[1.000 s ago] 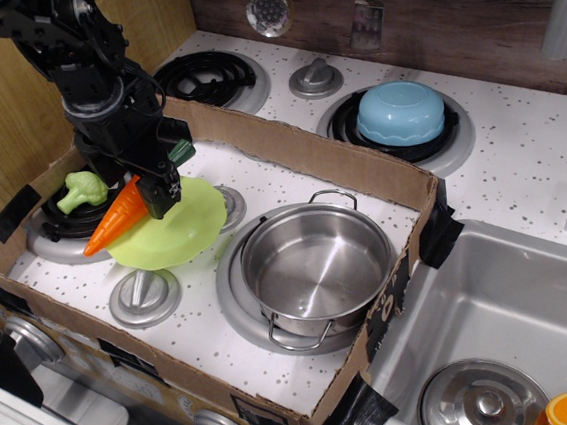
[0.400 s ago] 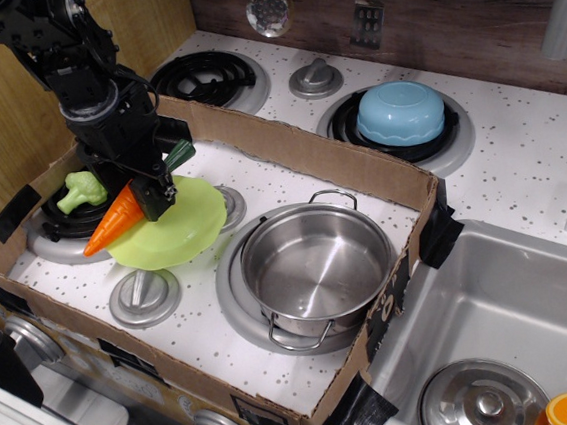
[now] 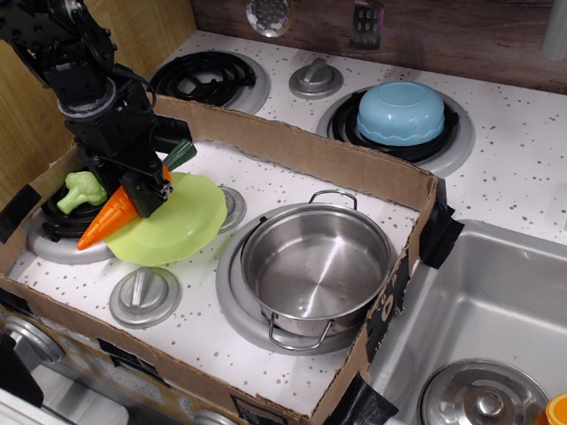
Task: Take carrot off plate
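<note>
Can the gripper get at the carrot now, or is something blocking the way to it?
Probably yes. The gripper is already at the carrot, apparently closed on its thick end. The broccoli lies just beside it, and the plate is under it, but neither blocks the way.

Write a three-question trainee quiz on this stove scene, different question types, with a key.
1. True or false: the carrot lies wholly inside the plate.
2. Multiple choice: what sits just left of the carrot? A) pot B) broccoli C) bowl
3. Fill in: the gripper is shut on the ____.

Key
1. False: its pointed end sticks out past the plate's left rim.
2. B: the broccoli sits there; the pot and the bowl are to the right.
3. carrot
</note>
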Controlling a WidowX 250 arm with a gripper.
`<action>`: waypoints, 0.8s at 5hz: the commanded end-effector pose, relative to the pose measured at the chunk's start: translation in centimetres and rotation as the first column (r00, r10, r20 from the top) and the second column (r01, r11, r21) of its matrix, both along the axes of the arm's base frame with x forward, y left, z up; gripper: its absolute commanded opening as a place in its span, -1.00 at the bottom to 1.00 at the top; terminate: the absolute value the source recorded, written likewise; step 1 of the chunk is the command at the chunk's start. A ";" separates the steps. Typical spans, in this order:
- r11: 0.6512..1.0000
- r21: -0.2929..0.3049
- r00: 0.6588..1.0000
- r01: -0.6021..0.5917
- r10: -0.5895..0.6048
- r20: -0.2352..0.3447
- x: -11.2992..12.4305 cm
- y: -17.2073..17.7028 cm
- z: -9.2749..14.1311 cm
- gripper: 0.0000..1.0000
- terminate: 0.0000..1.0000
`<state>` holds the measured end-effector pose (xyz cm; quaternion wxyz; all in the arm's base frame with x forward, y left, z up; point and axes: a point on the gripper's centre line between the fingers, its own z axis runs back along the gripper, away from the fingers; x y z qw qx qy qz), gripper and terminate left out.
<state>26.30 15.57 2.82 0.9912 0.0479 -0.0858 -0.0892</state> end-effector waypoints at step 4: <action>0.876 0.007 0.876 -0.482 0.482 0.008 -1.3 -4.1 9.2 -1.00 -1.00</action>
